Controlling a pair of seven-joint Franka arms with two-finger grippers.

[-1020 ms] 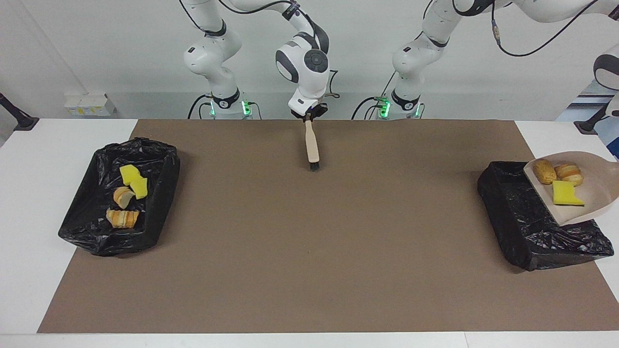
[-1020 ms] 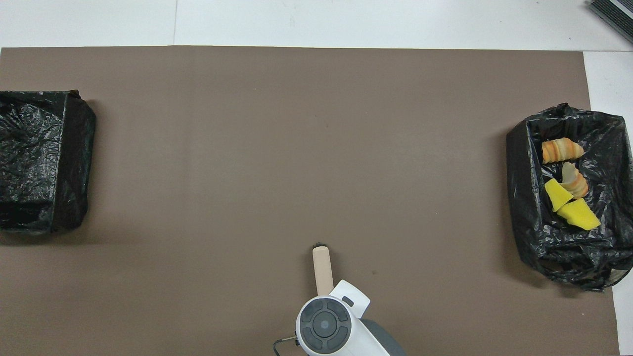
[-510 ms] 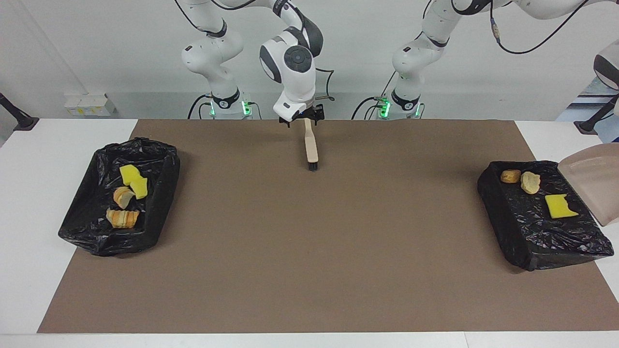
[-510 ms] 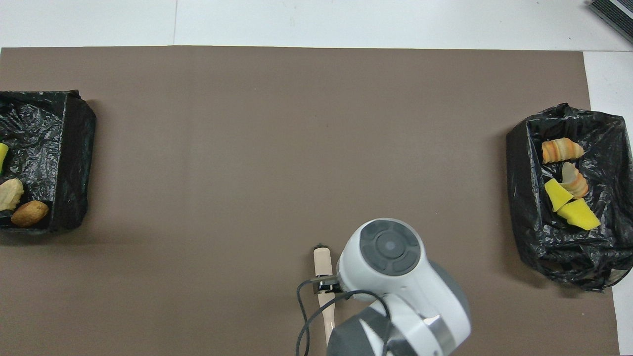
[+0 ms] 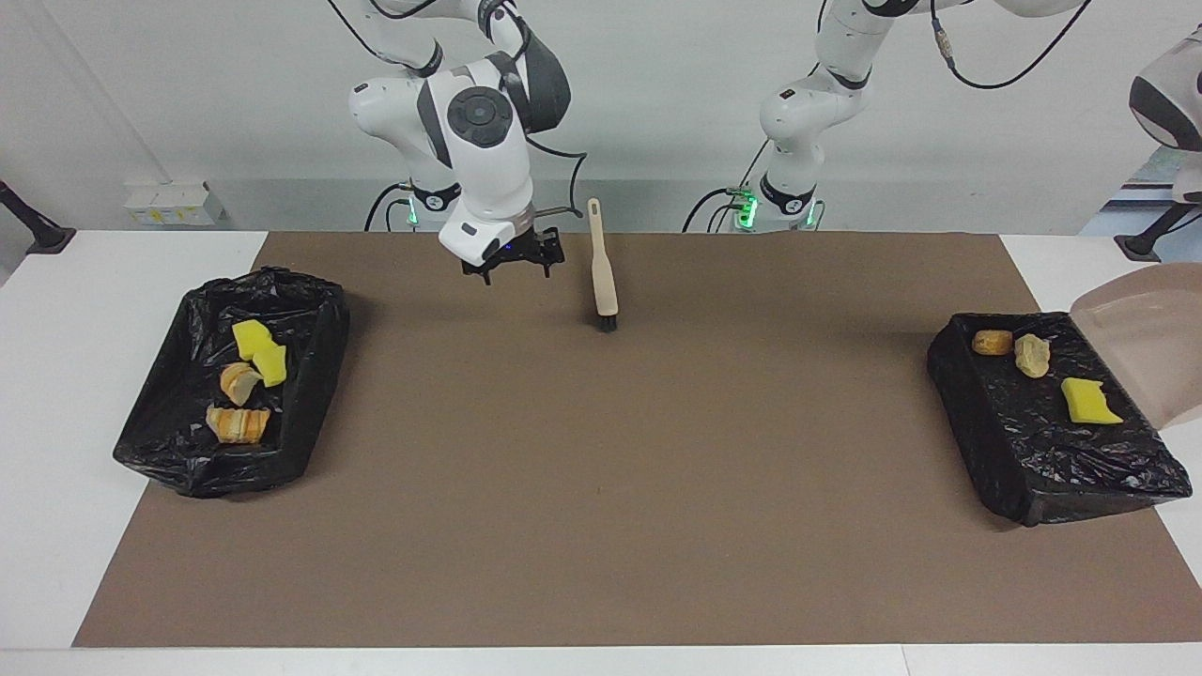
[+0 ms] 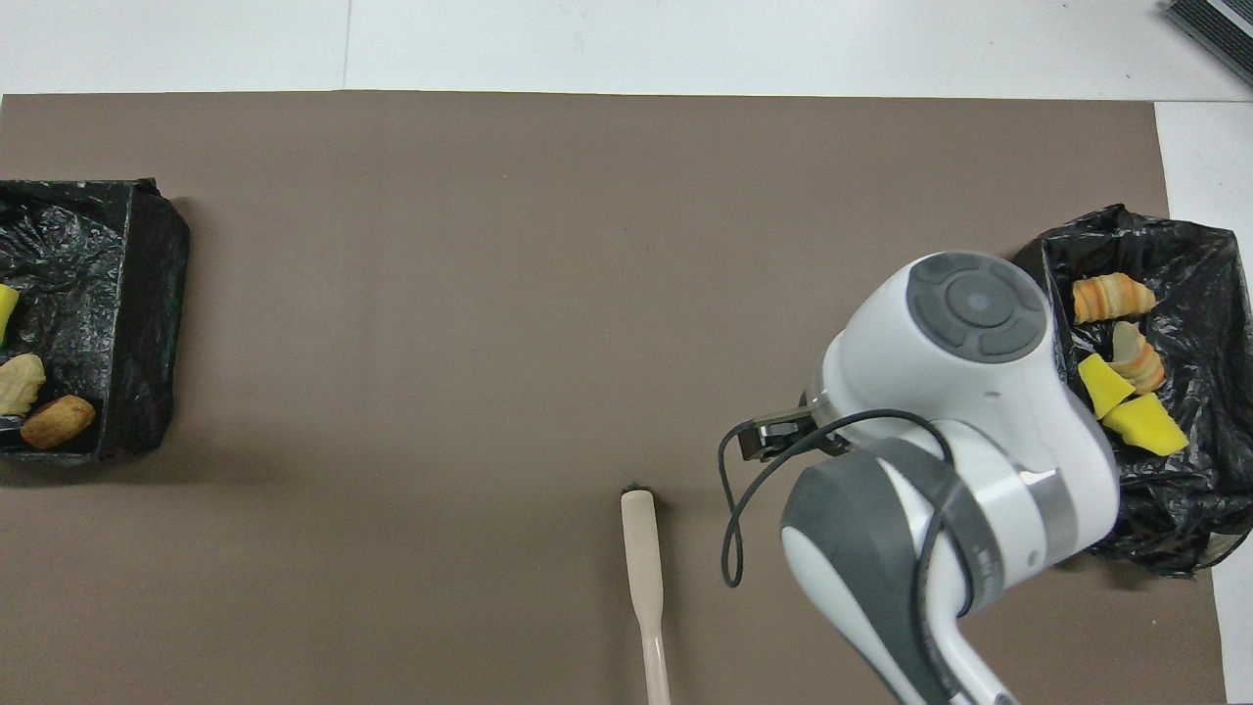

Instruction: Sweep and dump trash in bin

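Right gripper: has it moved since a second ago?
Yes. The right gripper has let go of the brush and swung toward the right arm's end bin, jaws open.

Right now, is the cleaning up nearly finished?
Nearly. Done: four trash pieces lie in one bin, three in the other bin; none shows on the mat. In hand: the empty dustpan, hanging by that bin; the right gripper is open beside the brush. Left: probably setting the dustpan down.

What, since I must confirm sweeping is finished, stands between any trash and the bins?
Nothing visible: four yellow sponge and bread pieces lie in one black-lined bin, three in the other, none on the brown mat.
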